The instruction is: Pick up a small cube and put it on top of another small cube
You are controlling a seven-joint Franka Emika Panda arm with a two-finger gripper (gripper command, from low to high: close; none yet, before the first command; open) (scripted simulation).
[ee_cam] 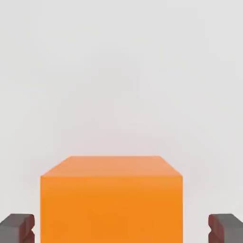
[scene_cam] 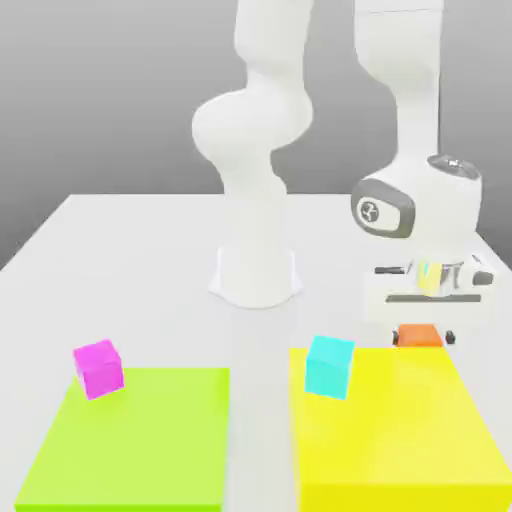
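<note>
Your gripper (scene_cam: 424, 338) is open around the orange cube (scene_cam: 418, 335), beyond the yellow block (scene_cam: 395, 425) at the exterior view's right, and closing off-centre could let one finger shove the cube askew.

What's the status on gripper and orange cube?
Gripper open, fingers either side of orange cube, gaps both sides. Cube not gripped. Magenta cube at green block's far edge, nothing on top.

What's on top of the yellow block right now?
The cyan cube sits at the yellow block's far edge, in the exterior view. The surface directly beneath the cube is covered by it, so I can't see that.
</note>
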